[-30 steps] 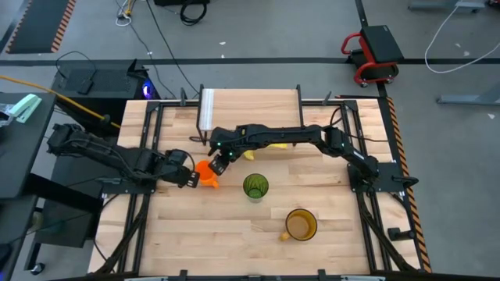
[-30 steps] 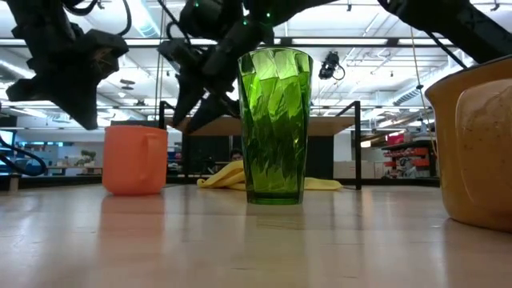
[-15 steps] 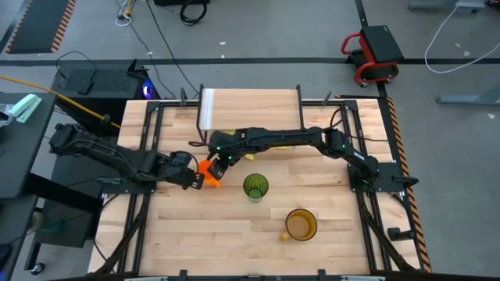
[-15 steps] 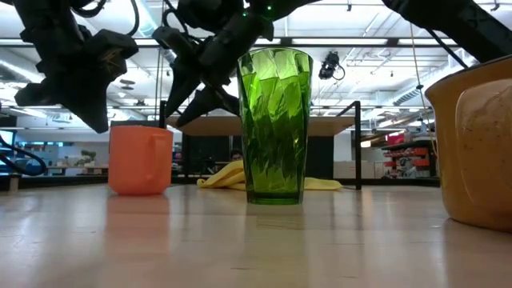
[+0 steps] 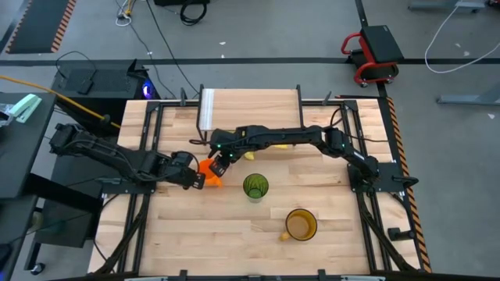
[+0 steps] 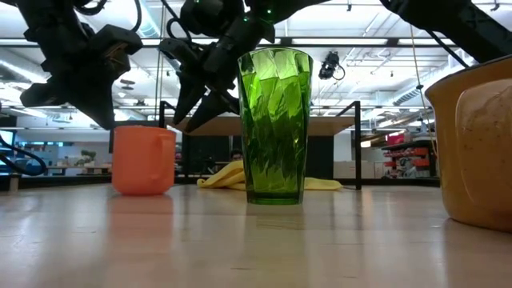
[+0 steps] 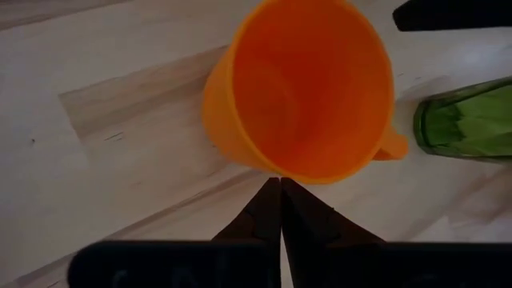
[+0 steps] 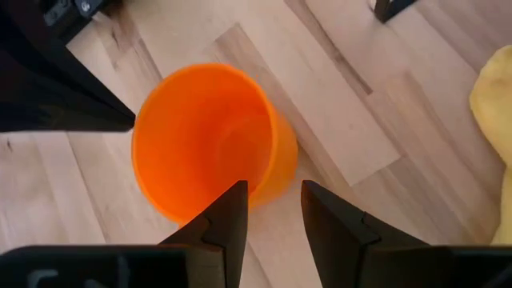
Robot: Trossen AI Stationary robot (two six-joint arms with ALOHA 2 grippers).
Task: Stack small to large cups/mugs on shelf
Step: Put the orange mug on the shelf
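Three cups stand on the desk: orange mug, green tumbler, amber mug, none on the shelf. My left fingers are pressed together just beside the orange mug's rim. My right fingers stand apart above that same mug's rim.

My overhead camera straight down on the table, low one level across it, wrist cameras close, all sharing the orange mug.
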